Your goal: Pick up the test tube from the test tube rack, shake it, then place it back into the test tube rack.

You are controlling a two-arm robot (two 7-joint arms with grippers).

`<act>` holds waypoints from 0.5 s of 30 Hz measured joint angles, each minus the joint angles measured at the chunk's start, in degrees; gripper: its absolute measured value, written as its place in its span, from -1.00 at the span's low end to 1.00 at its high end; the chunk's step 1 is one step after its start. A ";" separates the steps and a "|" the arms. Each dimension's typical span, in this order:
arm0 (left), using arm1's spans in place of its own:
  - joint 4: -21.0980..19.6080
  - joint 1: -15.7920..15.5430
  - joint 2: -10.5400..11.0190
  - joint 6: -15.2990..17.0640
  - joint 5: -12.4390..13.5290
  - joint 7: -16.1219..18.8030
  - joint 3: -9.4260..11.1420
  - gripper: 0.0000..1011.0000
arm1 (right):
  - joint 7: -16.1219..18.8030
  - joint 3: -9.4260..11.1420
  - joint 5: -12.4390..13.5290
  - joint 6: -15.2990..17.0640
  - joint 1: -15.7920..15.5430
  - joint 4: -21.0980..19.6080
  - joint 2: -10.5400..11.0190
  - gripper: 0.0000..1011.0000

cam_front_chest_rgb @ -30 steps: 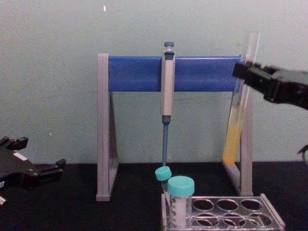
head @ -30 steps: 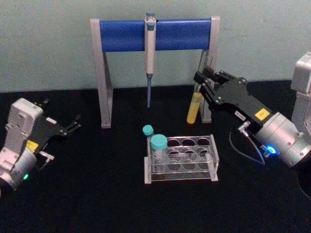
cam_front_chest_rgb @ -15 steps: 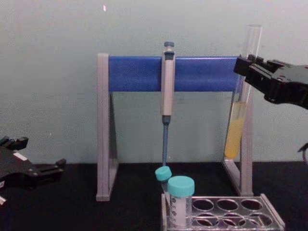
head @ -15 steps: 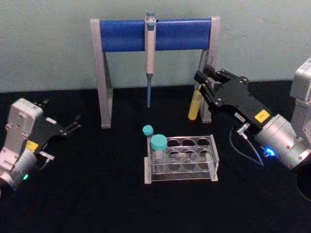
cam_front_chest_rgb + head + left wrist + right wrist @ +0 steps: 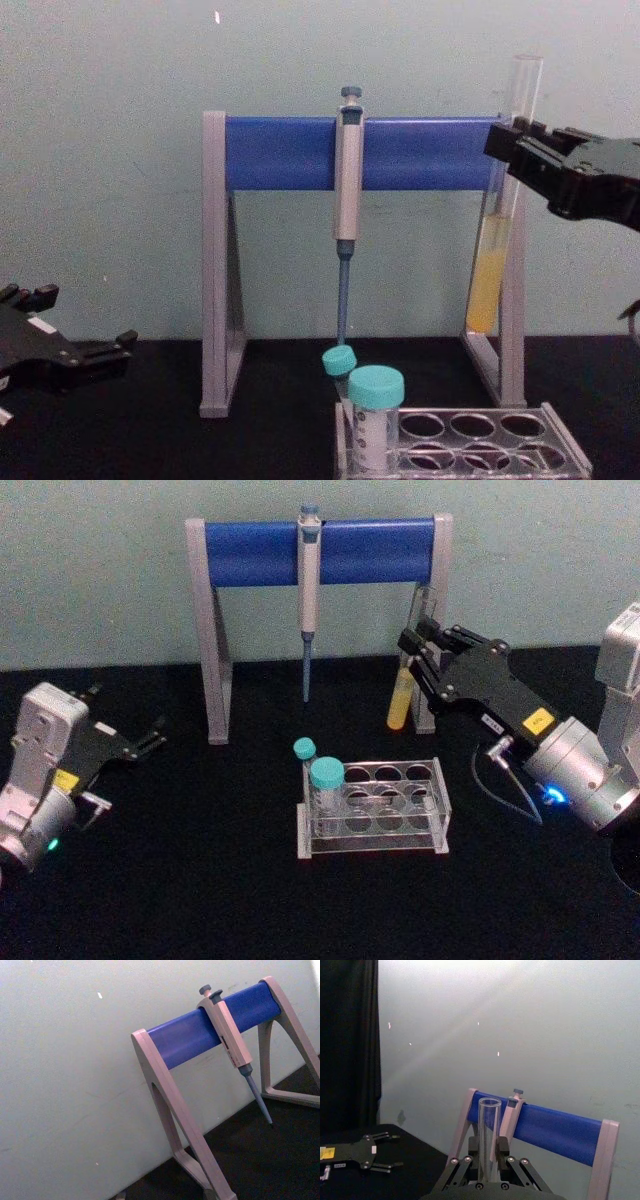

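test tube (image 5: 491, 275) upright in right hand (image 5: 508, 150) — raised, beyond rack (image 5: 565, 452)

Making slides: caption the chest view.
Right claw holds the tube aloft, out of the rack; left claw parked at left.

My right pincer (image 5: 507, 140) covering middle of test tube (image 5: 487, 285). Right wrist view: my pincer body hiding tube's lower part, liquid. Chest view: bottom edge cutting off test tube rack (image 5: 570, 460) front; left edge cropping my left pincer (image 5: 75, 320); front capped tube (image 5: 376, 387) blocking rear one's body.
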 joint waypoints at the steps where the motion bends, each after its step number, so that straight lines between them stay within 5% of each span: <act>1: 0.00 0.00 0.00 0.00 0.00 0.00 0.00 0.98 | 0.00 0.00 0.00 0.00 0.00 0.00 0.00 -0.55; 9: 0.00 0.00 0.00 0.00 0.00 0.00 0.00 0.98 | 2.63 -0.26 1.23 -0.31 0.07 -0.16 0.82 -0.55; 15: 0.00 0.00 0.00 0.00 0.00 0.00 0.00 0.98 | 8.18 -1.13 5.82 1.50 0.75 -0.42 3.43 -0.55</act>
